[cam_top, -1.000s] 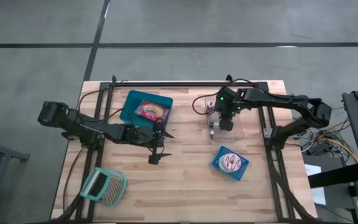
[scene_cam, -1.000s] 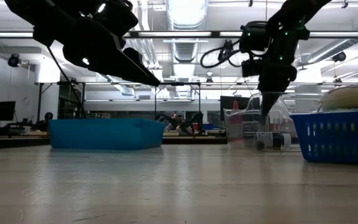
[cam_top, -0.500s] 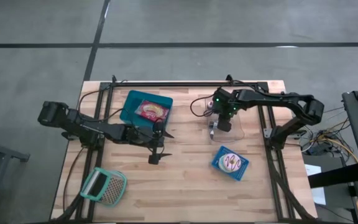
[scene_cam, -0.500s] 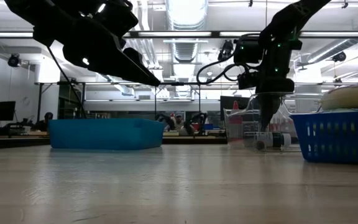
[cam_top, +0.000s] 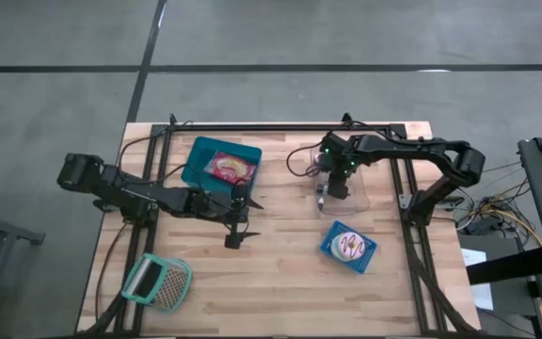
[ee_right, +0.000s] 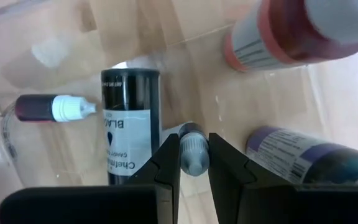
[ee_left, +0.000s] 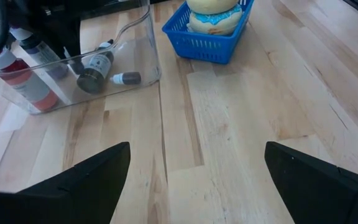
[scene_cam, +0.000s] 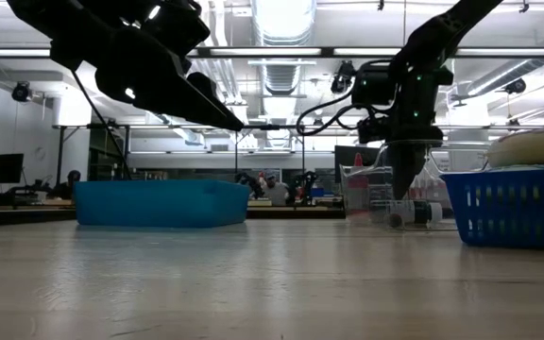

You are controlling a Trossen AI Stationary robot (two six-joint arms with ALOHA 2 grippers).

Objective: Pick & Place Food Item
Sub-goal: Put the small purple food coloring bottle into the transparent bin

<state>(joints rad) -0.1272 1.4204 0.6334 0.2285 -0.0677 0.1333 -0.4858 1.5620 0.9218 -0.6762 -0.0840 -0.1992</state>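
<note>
The right gripper was clenched on a small grey-capped bottle inside the clear bin; setting it down and letting go remained. The left gripper hovered released mid-worktop.

Inside the clear plastic bin my path was crowded — a black-labelled bottle, a red-capped bottle and a purple one pressed close; bare wooden tabletop lay open beyond.

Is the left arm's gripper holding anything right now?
No, the left gripper hangs with its jaws wide apart above bare wooden table, nothing between them.
</note>
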